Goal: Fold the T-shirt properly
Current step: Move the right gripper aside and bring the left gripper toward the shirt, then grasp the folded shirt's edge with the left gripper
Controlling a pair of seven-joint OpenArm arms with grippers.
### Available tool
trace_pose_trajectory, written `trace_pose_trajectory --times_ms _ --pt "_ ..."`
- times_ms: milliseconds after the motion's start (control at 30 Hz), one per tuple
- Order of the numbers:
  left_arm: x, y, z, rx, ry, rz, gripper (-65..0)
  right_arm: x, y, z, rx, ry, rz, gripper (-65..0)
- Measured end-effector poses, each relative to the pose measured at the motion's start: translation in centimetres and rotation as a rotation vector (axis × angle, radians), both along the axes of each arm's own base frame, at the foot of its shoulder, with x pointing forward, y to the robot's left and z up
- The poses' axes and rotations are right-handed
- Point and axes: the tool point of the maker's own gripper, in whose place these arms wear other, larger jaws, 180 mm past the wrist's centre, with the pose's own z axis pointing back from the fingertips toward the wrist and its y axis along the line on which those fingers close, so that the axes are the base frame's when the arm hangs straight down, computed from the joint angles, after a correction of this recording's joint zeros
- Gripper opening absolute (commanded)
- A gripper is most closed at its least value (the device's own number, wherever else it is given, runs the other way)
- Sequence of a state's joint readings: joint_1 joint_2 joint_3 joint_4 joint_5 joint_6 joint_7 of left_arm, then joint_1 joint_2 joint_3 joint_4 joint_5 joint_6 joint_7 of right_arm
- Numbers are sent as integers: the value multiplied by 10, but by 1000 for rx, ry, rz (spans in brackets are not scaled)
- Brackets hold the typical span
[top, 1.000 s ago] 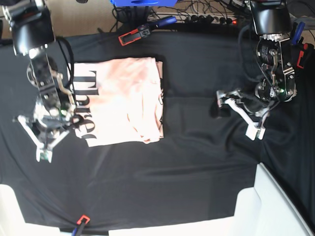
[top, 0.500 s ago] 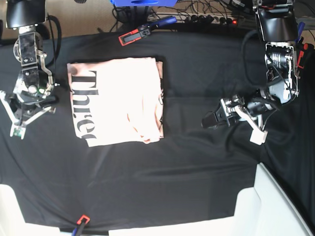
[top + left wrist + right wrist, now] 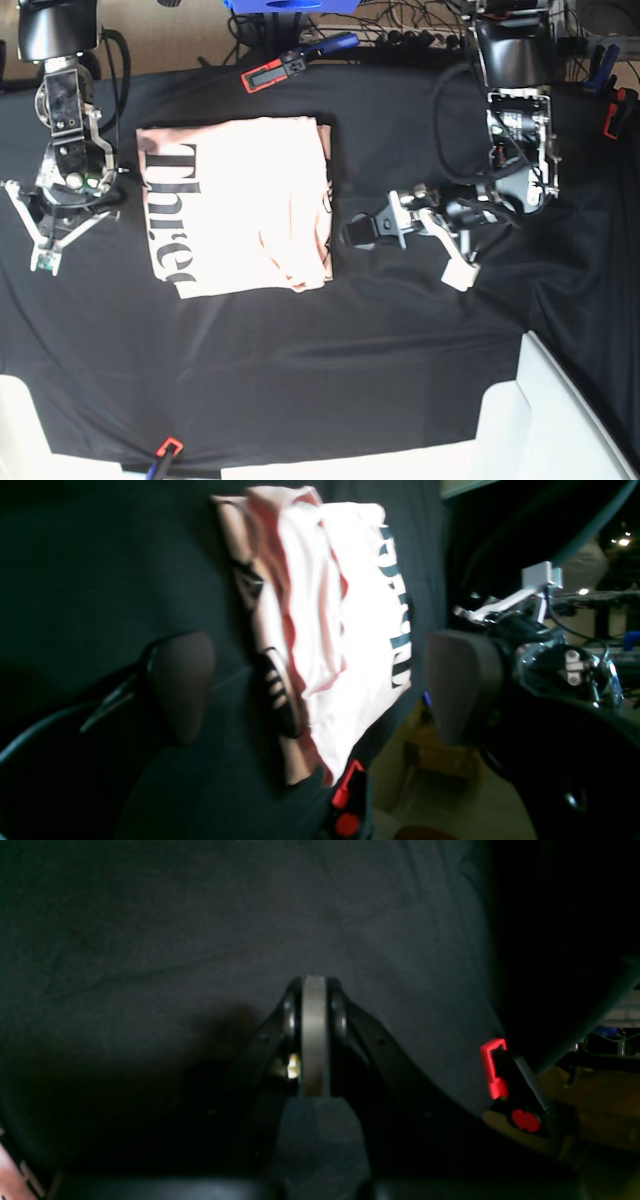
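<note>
One T-shirt reading "Three", folded on black cloth, left jaws wide apart, right jaws closed together

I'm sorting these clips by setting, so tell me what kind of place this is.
Probably a robotics lab or workshop: two robot arms flank a black cloth-covered table, with red-and-black clamps at its edges.

The base view looks down from above over the whole black cloth and both arms. Each wrist view looks down past its own gripper, closer to the cloth. The base and left wrist views share the whole folded shirt.
</note>
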State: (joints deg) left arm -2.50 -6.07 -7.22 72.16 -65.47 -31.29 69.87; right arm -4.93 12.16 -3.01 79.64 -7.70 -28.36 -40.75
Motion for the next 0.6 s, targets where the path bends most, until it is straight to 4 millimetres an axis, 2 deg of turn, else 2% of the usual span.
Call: trace_pose_trajectory --times_ms 200,267,433,600 --pt "-25 0 -42 -37 226 81 0 -3 1 -3 5 10 -2 -635" --pt "-29 -3 -50 -56 262 89 0 -6 1 -4 4 15 -1 -637" --pt "-30 -3 -53 -68 279 98 0 -14 11 -13 30 33 -10 -637" --pt "-15 -12 -44 -88 250 93 0 -18 16 -17 42 44 -6 -637"
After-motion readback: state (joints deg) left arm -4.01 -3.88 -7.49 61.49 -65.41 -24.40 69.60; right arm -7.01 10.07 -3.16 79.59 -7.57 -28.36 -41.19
